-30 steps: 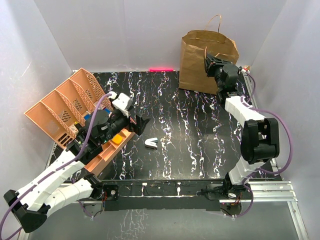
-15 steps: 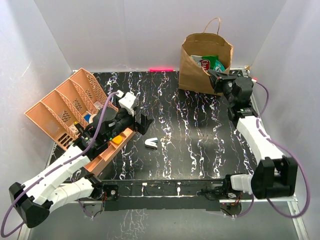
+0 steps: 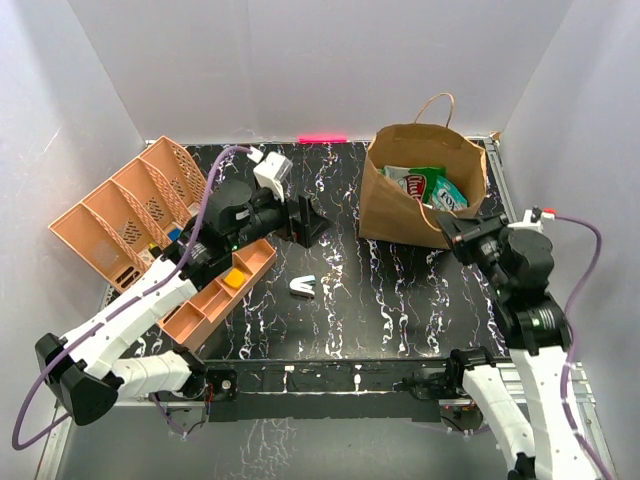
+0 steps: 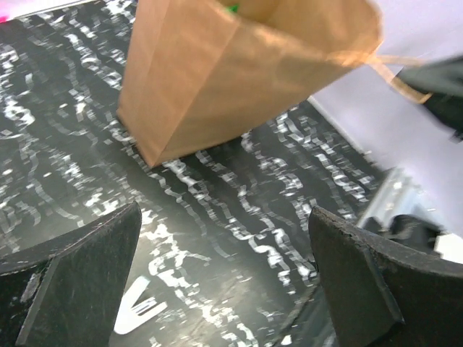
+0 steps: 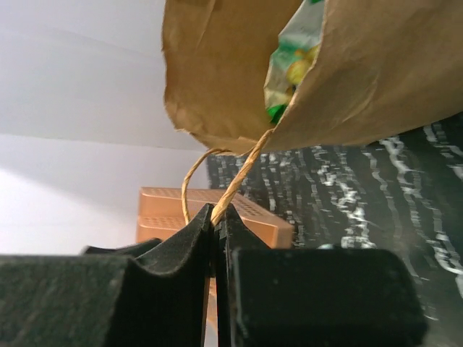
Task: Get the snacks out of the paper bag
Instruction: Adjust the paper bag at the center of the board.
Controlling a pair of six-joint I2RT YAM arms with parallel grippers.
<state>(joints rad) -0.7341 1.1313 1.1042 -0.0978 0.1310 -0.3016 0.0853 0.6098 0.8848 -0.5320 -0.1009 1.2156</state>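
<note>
jaws of right gripper (image 5: 215, 220): pinched shut on one loop handle (image 5: 242, 173) of paper bag (image 3: 400, 205). bag: far right of table (image 3: 400, 300), mouth tipped toward that gripper, green snacks (image 3: 425, 186) showing inside. left gripper (image 3: 312, 222): spread wide, empty, above table centre. orange tray (image 3: 120, 215): far left. small white item (image 3: 303, 288): mid-table.
</note>
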